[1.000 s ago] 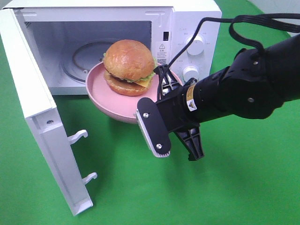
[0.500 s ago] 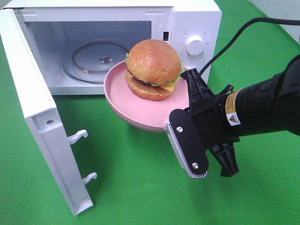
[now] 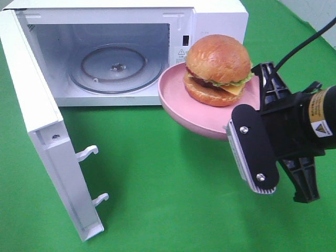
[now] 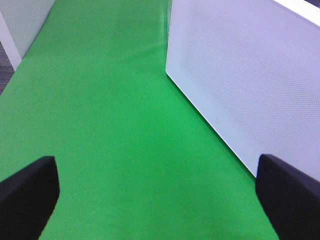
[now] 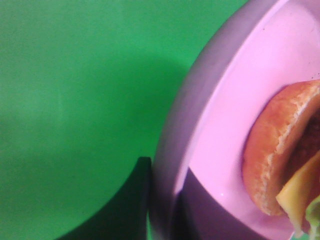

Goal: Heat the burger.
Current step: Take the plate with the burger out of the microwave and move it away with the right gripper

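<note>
Gripping the near rim of the pink plate (image 3: 178, 107), the right gripper (image 3: 251, 122) is clamping its jaws on that edge and holding the plate in the air above the green cloth (image 3: 168, 199), tilted slightly and touching nothing else. Its black body and a pale ribbed finger pad (image 3: 252, 157) are filling the nearest right part of the high view, with a black cable (image 3: 310, 39) running off behind it. On the plate the burger (image 3: 218, 68) is sitting upright: a glossy, domed, golden-brown bun, a frill of green lettuce, a yellow cheese corner and a dark patty over a flatter bottom bun. In the right wrist view the plate (image 5: 220, 130) is showing a smooth, matte, rounded wall, and the bottom bun of the burger (image 5: 272, 155) is looking porous along its cut edge.

Nearer on the left, the white microwave door (image 3: 47, 152) is standing wide open, with two hooked latches (image 3: 89, 176) jutting from its inner face. Beyond it, the microwave (image 3: 210, 16) is showing its cavity, where a round clear glass turntable (image 3: 116, 67) is lying flat. The plate is hanging outside, just in front of the control panel side, to the right of the cavity opening.

The left gripper (image 4: 160, 197) is hanging released, its dark fingertips (image 4: 27, 192) spread wide over the cloth, beside the dotted white outer face of the door (image 4: 250, 80).
</note>
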